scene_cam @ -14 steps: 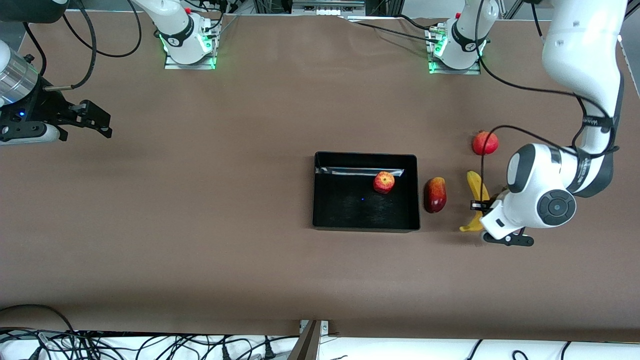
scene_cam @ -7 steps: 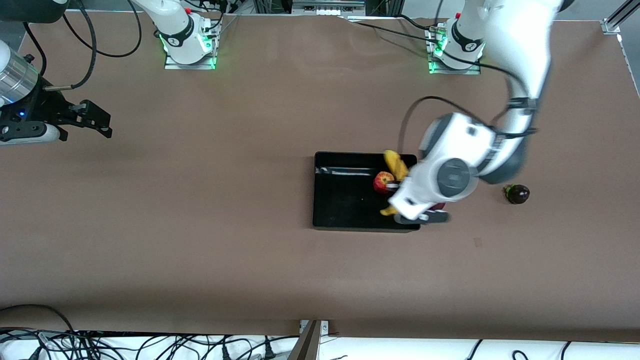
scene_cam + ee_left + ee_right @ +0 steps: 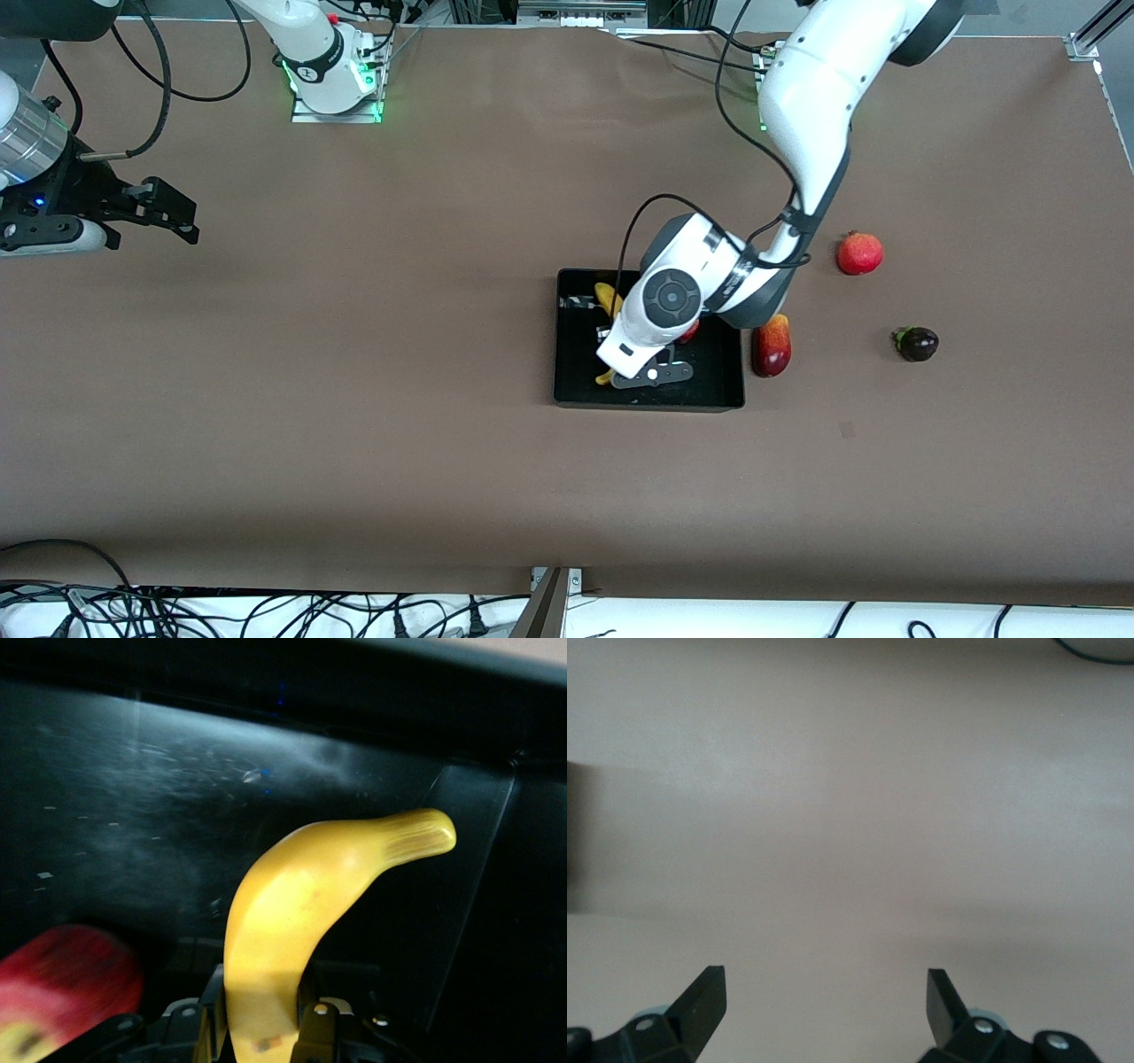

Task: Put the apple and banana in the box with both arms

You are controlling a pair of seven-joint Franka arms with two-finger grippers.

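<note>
Left tool (image 3: pixel 257 1036): clamped on banana (image 3: pixel 301 912), over box (image 3: pixel 580 394).
Apple (image 3: pixel 66 979): in box, beside banana, mostly hidden by arm.
Mango-like fruit (image 3: pixel 772 345): tabletop (image 3: pixel 354 443), just beside box.
Right tool (image 3: pixel 824 1005): fingers apart, waiting over bare tabletop.

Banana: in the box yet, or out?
Over the box, not released: the left gripper grips the banana above the floor.
</note>
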